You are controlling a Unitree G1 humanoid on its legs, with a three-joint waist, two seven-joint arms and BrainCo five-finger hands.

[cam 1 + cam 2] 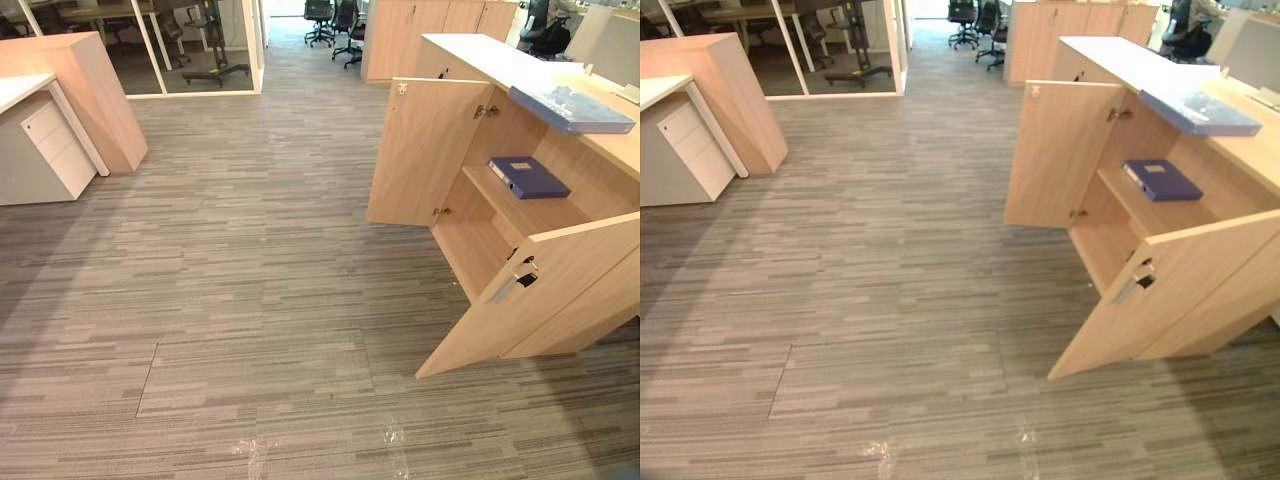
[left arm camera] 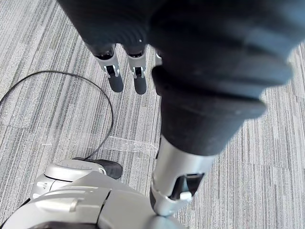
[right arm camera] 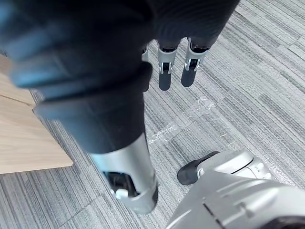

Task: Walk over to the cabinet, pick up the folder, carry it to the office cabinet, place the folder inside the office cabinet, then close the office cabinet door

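left eye view: folder on the shelf, doors wide, hands empty

the striped grey carpet [image 1: 250,300] takes most of the scene. the office cabinet [image 1: 475,250] stands ahead and to the robot's right, with its far door [image 1: 425,150] and near door [image 1: 540,290] both swung out. a dark blue folder [image 1: 530,177] lies flat on the middle shelf, its long axis running slantwise into the cabinet. a pale blue folder [image 1: 572,108] rests on the cabinet top, overhanging the edge.

the left hand [image 2: 114,76] and right hand [image 3: 165,76] hang over the carpet, fingers straight and relaxed, holding nothing. the right hand is likely the nearer to the cabinet, so the near door and its handle [image 1: 515,278] look like its job.

a white label [image 1: 520,166] sits on the dark folder; its writing is too small to read.
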